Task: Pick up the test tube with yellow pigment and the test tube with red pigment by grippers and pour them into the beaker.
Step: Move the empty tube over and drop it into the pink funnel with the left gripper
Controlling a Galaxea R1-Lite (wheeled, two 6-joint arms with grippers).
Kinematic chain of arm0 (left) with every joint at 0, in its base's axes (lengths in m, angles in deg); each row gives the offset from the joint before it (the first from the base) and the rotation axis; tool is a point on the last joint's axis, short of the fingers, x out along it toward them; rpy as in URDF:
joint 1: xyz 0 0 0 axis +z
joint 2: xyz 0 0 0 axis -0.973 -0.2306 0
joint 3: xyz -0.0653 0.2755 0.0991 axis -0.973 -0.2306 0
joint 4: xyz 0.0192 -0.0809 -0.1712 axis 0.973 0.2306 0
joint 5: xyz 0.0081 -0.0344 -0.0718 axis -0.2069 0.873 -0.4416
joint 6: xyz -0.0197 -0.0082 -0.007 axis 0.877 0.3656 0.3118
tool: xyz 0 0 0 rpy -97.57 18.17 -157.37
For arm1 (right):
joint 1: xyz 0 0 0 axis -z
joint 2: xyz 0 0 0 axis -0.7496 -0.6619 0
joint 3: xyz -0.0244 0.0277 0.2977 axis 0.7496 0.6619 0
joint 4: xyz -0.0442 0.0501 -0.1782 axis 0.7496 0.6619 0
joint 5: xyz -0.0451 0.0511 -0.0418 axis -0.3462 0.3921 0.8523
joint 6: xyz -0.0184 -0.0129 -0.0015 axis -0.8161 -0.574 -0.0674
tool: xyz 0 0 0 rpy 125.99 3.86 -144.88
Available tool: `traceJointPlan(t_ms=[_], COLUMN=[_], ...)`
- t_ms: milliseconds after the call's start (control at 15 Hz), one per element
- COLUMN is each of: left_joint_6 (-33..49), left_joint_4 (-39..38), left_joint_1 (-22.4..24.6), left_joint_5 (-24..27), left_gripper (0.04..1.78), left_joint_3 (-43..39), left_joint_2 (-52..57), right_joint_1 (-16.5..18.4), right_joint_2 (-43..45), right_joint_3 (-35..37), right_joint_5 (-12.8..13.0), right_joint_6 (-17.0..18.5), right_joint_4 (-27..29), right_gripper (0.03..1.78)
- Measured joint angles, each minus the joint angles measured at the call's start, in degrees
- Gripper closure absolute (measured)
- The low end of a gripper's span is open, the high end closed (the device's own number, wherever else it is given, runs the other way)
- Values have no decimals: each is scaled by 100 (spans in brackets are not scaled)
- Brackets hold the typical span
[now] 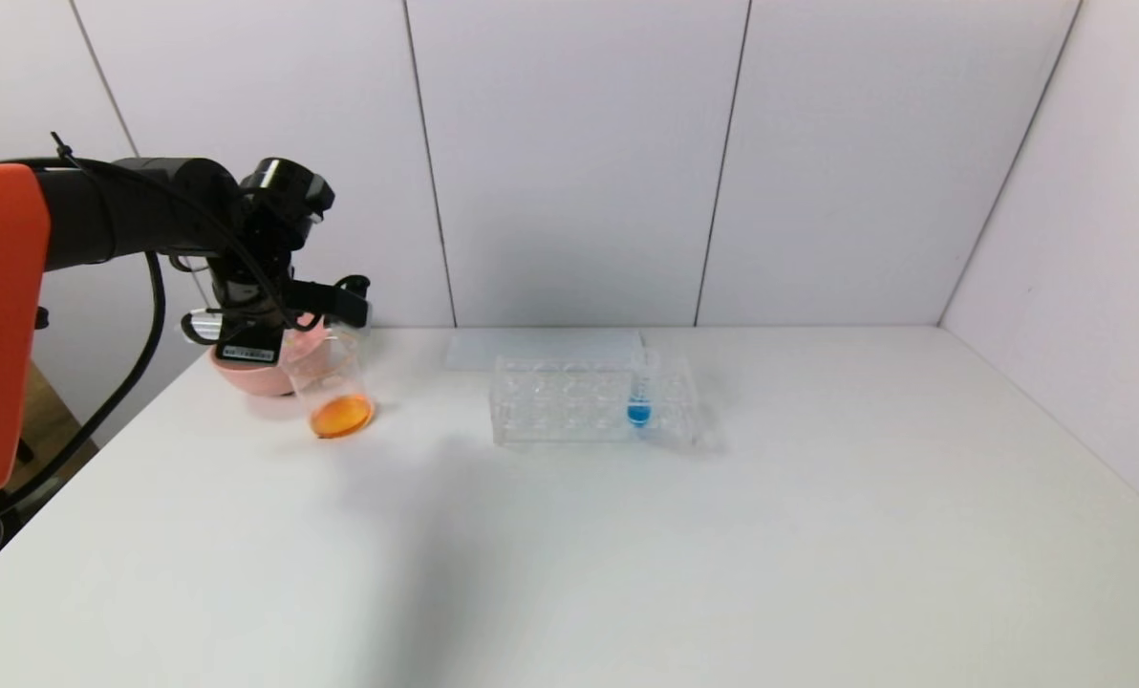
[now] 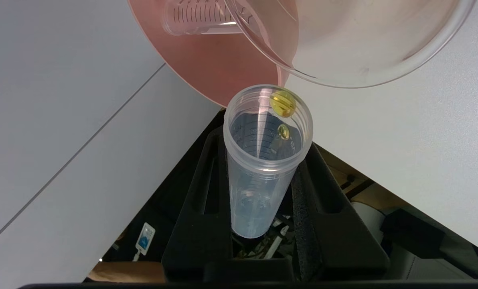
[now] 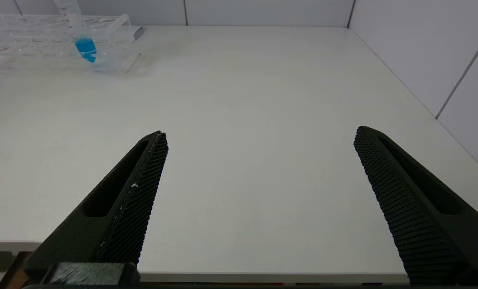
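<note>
Tipping test tube with yellow pigment (image 2: pixel 263 160) | mouth toward beaker (image 2: pixel 343 44) (drops at rim)

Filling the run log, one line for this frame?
left claw: shut on yellow tube, tipped over beaker | beaker: orange liquid | right claw: open, idle | rack: blue tube

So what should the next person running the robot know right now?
Left gripper: shut on the yellow test tube, tipped mouth-first toward the beaker at the table's left. Only yellow droplets cling near the tube's mouth.
Right gripper: open, low over the table's right side, holding nothing.
Beaker holds orange liquid, so both colours look poured. Another clear tube lies in the pink bowl; I can't tell if it's the red one.
The blue tube stands in the rack.
Left: put down the yellow tube.
</note>
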Motion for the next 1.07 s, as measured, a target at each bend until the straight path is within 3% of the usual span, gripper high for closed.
traceJointPlan(t_ms=[867, 1067], left_joint_6=[35, 405], left_joint_4=[-107, -417], left_joint_1=[-17, -6], left_joint_5=[66, 536], left_gripper=[138, 138], left_joint_3=[-9, -77], left_joint_2=[63, 212], right_joint_1=[0, 0], right_joint_2=[0, 0], right_joint_3=[2, 2], right_joint_5=[-2, -2], right_joint_6=[0, 0], right_joint_4=[0, 0], right_gripper=[11, 11])
